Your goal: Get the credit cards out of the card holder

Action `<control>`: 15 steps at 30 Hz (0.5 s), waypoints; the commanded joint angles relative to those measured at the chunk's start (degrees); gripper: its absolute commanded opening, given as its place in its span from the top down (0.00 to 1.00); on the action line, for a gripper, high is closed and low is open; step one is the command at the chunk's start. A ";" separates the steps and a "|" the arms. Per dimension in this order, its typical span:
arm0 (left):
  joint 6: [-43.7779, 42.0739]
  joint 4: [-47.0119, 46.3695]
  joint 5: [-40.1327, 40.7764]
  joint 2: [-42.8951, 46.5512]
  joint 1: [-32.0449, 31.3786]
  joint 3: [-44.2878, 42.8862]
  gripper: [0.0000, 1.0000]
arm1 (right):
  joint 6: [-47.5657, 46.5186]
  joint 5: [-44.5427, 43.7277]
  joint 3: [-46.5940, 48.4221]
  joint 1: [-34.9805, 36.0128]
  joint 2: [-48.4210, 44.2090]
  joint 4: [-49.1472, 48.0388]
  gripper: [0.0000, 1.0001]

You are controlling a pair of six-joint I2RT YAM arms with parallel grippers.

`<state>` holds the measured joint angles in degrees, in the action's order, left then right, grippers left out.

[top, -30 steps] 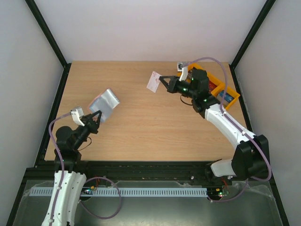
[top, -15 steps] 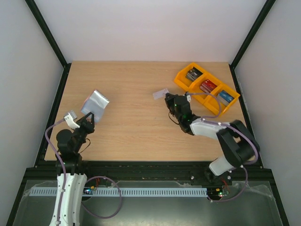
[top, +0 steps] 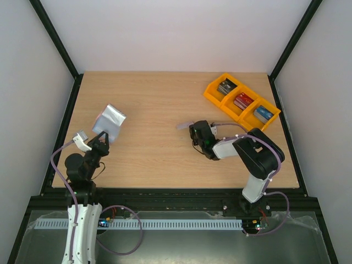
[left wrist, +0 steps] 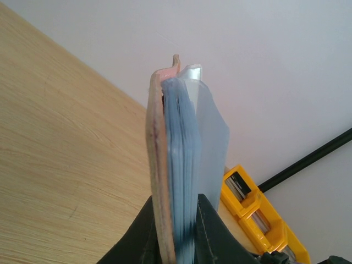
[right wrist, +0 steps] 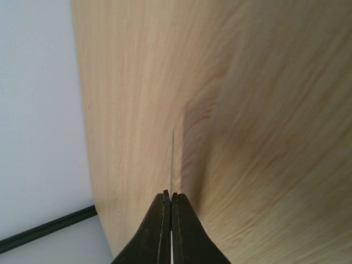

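My left gripper (top: 102,140) is shut on the card holder (top: 109,122) and holds it up above the table's left side. In the left wrist view the card holder (left wrist: 176,159) stands edge-on between my fingers, pinkish-tan outside on the left, light blue pockets on the right. My right gripper (top: 192,130) is low over the middle of the table, shut on a thin whitish credit card (top: 183,126). In the right wrist view the credit card (right wrist: 173,159) shows as a thin edge sticking out from my shut gripper (right wrist: 171,196), close above the wood. The second card is not in view.
Orange bins (top: 242,102) with dark, red and blue boxes stand at the back right; they also show in the left wrist view (left wrist: 258,214). Black frame posts run along both sides of the wooden table (top: 159,99).
My right arm has folded back and down, bringing the card from the back of the table to low over the middle. My left gripper has moved slightly to the left with the card holder.
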<state>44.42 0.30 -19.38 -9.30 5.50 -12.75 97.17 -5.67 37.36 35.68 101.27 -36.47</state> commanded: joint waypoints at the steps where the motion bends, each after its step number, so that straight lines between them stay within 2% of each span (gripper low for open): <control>1: 0.95 -3.24 -0.57 1.02 0.47 0.87 0.98 | 4.45 -4.20 -1.41 0.84 -0.45 3.50 0.98; 8: 1.04 -3.38 -0.71 0.95 0.59 0.89 0.98 | 6.63 -2.93 -1.29 1.41 1.03 4.26 0.98; 13: 1.02 -3.49 -0.84 0.90 0.70 0.98 0.98 | 7.01 -0.79 -1.33 1.41 0.64 5.91 0.86; 15: 1.02 -3.55 -0.87 0.86 0.72 0.98 0.98 | 7.03 -0.30 -1.48 1.41 0.10 6.41 0.84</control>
<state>45.21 -0.51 -19.49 -9.08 5.80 -12.14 103.04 -5.78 36.64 36.77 101.36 -32.67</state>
